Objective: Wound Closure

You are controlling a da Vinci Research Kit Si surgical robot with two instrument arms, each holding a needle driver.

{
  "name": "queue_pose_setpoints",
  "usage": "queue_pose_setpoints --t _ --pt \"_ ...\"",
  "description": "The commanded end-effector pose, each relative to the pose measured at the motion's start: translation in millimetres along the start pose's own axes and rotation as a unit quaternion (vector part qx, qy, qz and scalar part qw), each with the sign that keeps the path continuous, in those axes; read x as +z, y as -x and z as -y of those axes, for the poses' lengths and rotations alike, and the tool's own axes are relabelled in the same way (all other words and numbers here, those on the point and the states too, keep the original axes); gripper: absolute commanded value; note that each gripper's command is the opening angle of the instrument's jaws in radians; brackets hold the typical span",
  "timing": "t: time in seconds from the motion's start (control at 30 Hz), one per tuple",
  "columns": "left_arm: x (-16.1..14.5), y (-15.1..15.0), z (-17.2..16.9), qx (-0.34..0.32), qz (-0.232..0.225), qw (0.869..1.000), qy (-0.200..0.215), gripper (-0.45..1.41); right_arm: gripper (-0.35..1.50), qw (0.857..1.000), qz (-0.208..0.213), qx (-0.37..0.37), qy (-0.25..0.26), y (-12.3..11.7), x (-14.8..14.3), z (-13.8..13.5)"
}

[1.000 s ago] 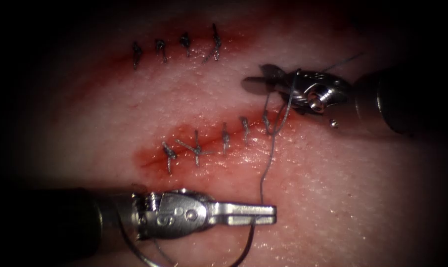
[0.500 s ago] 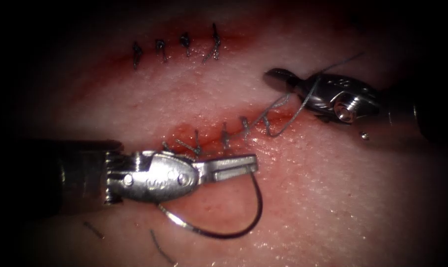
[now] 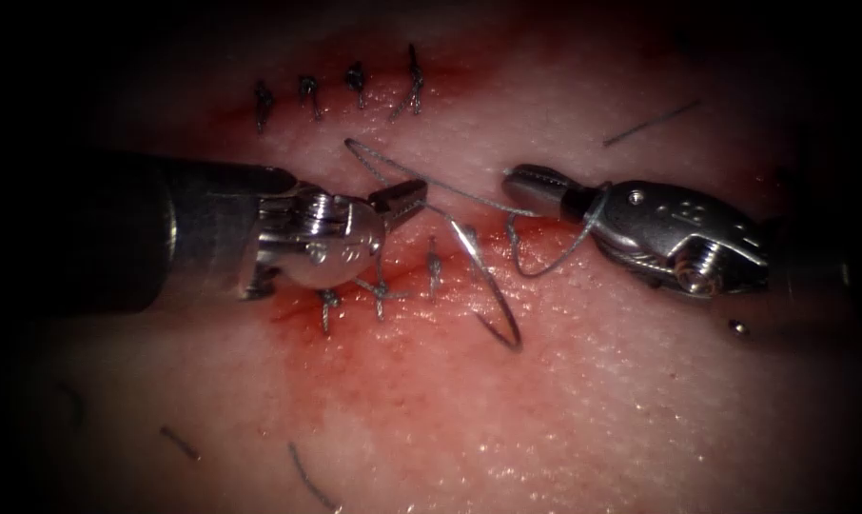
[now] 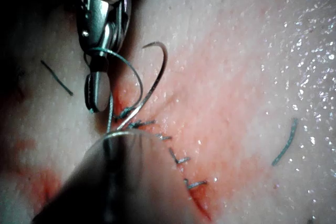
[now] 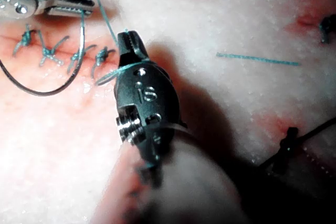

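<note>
Five stitches close the lower cut (image 3: 402,276); left tool (image 3: 404,197) fingers pinch the thread (image 3: 450,190), needle (image 3: 488,286) dangling free at 5 o'clock, right tool (image 3: 531,183) fingers pressed together, thread looped round them.

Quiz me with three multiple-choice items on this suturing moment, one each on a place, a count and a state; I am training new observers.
1. Where is the curved steel needle?
A) dropped, held by nothing
B) free of the pale pork tissue, hanging by its thread from the left pincer
C) driven fully under a stitch

2. How many dark thread stitches cross the upper cut?
A) two
B) four
C) seven

3. What does the right pincer hold?
A) the thin grey thread
B) the needle
C) nothing

Answers:
1. B: the needle arcs clear over the lower cut on its thread from the left jaws.
2. B: four stitches stand in a row.
3. A: its jaws are shut on thread running leftward.
</note>
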Motion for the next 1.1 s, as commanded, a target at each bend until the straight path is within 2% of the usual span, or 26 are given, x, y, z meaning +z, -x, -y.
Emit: queue_pose_setpoints --t 0.03,0.13,0.3,0.53,0.87,1.1 --pt "0.4 0.0 0.1 -0.005 0.005 1.0 -0.007 -0.45 -0.35 1.0 0.001 0.0 -0.005 1.0 0.1 0.6" --pt "0.0 1.3 1.5 -0.011 0.017 0.999 -0.026 -0.45 -0.35 1.0 0.0 -0.009 -0.008 1.8 -0.8 0.7" --pt "-1.1 3.2 3.8 -0.014 0.026 0.999 -0.022 -0.45 -0.35 1.0 -0.003 -0.017 -0.014 3.5 -1.9 0.6" --pt "-2.8 6.1 6.7 -0.036 0.053 0.996 -0.061 -0.45 -0.35 0.999 0.001 -0.031 -0.03 5.4 -3.5 1.2" --pt "-6.2 11.9 9.2 -0.028 0.076 0.993 -0.088 -0.45 -0.35 0.997 0.005 -0.062 -0.051 6.7 -4.1 1.3" --pt "-8.7 16.1 10.4 -0.02 0.084 0.99 -0.111 -0.45 -0.35 0.996 0.005 -0.074 -0.053 6.6 -3.9 1.1"
